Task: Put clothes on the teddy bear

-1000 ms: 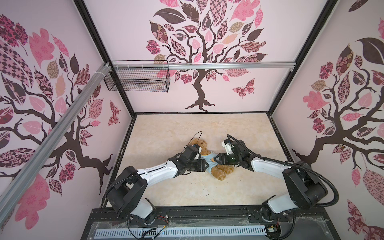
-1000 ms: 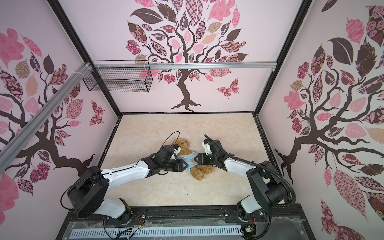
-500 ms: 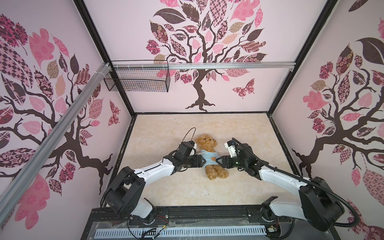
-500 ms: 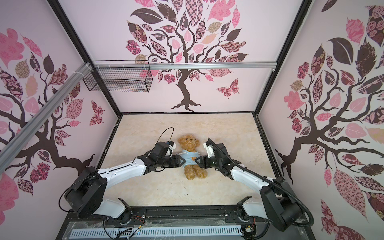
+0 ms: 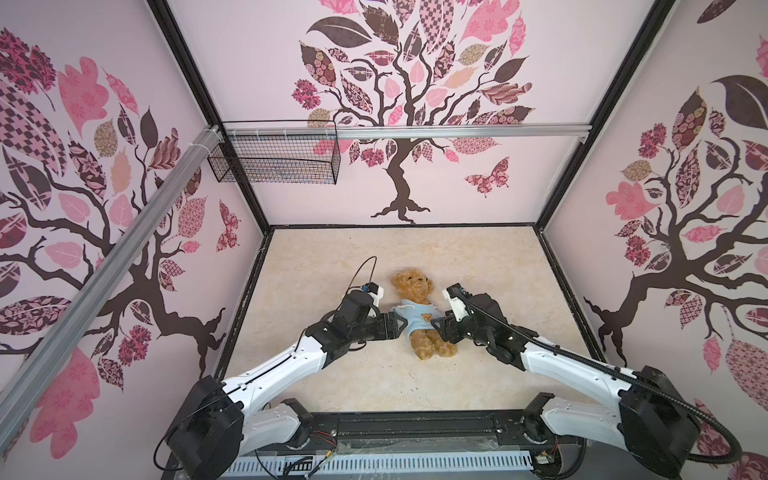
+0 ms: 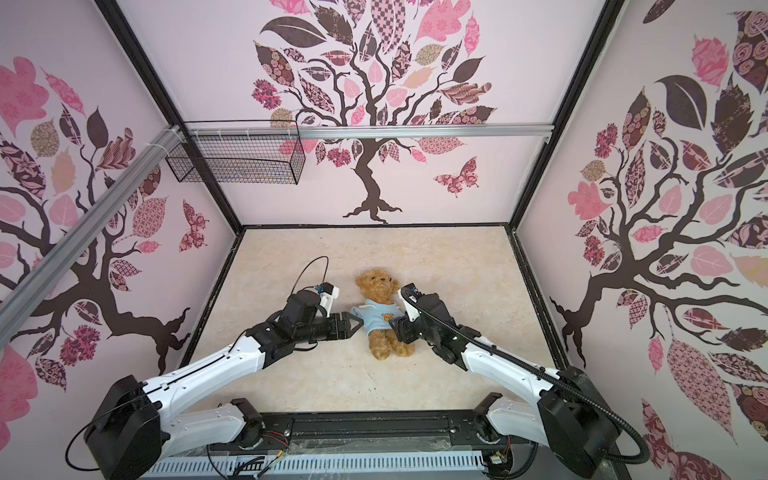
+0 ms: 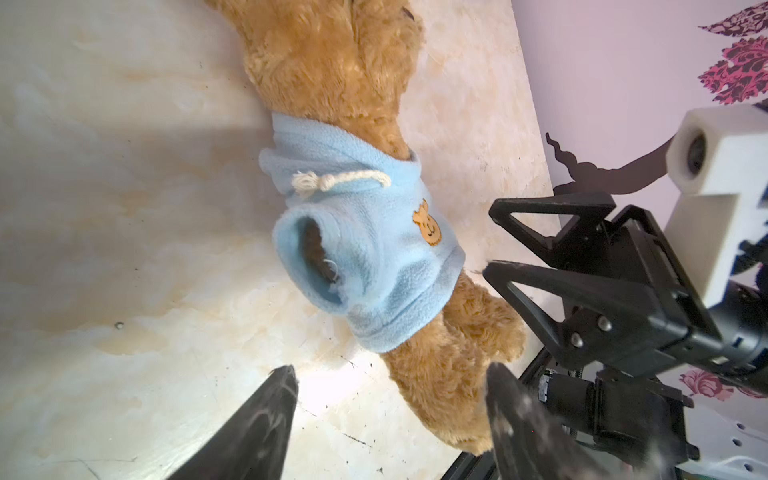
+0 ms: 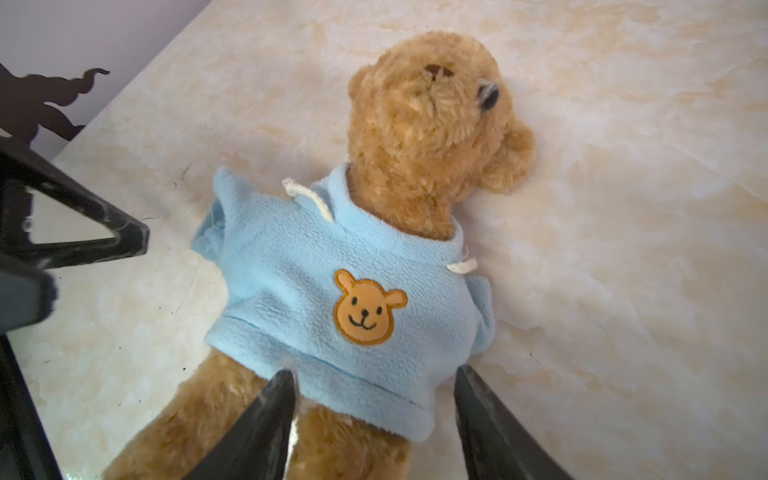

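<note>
The teddy bear (image 5: 411,284) (image 6: 376,286) lies on its back mid-table, head toward the back wall, in both top views. A light-blue hooded shirt (image 5: 417,318) (image 8: 316,291) with an orange bear-face print covers its torso. The sleeve opening (image 7: 316,257) faces the left wrist camera and brown fur shows in it. My left gripper (image 5: 401,324) (image 7: 392,372) is open just beside the bear's right side, holding nothing. My right gripper (image 5: 436,326) (image 8: 376,374) is open at the shirt's hem by the bear's left hip; its fingers straddle the hem without clamping it.
The beige marble tabletop (image 5: 478,270) is boxed in by patterned walls with black posts. A black wire basket (image 5: 274,160) hangs from an aluminium rail at the back left. The arms' base bar (image 5: 415,428) runs along the front edge.
The bear has gone from lying slanted between both grippers to lying straight, head toward the back. Both grippers have let go of the shirt, opened wider and drawn slightly back.
</note>
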Controlling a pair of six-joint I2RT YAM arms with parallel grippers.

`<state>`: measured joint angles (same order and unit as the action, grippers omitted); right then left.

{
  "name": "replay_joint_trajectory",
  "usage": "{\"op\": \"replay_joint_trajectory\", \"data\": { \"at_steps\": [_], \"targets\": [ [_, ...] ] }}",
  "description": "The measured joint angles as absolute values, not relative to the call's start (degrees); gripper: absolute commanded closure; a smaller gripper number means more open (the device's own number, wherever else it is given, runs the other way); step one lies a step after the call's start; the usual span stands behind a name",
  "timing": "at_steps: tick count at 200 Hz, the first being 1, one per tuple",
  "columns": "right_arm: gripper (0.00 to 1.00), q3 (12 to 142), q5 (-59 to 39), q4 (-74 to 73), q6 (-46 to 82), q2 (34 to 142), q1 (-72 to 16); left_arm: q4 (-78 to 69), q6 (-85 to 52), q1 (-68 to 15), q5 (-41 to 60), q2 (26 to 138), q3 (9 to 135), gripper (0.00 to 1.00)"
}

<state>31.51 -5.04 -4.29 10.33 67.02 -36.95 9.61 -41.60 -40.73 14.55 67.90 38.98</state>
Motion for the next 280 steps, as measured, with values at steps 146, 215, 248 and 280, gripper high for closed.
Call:
{"op": "replay_joint_trajectory", "data": {
  "at_steps": [146, 215, 248, 280],
  "targets": [
    [0.45, 22.9, -12.6, -12.1, 23.9, 65.5, -40.8, 7.3, -48.1, -49.5, 15.1, 74.5, 38.9, 0.4],
    [0.42, 24.1, -5.9, -12.3, 11.5, 64.1, -41.1, 6.0, -46.5, -44.6, 16.4, 75.2, 35.9, 0.72],
    [0.39, 24.5, -5.1, -14.7, 3.6, 64.6, -41.5, 5.6, -44.8, -43.0, 17.4, 74.0, 34.1, 0.78],
    [0.38, 25.5, -3.1, -17.3, -4.9, 67.6, -45.0, 5.1, -43.9, -42.7, 18.4, 73.6, 33.6, 0.8]
  ]
}}
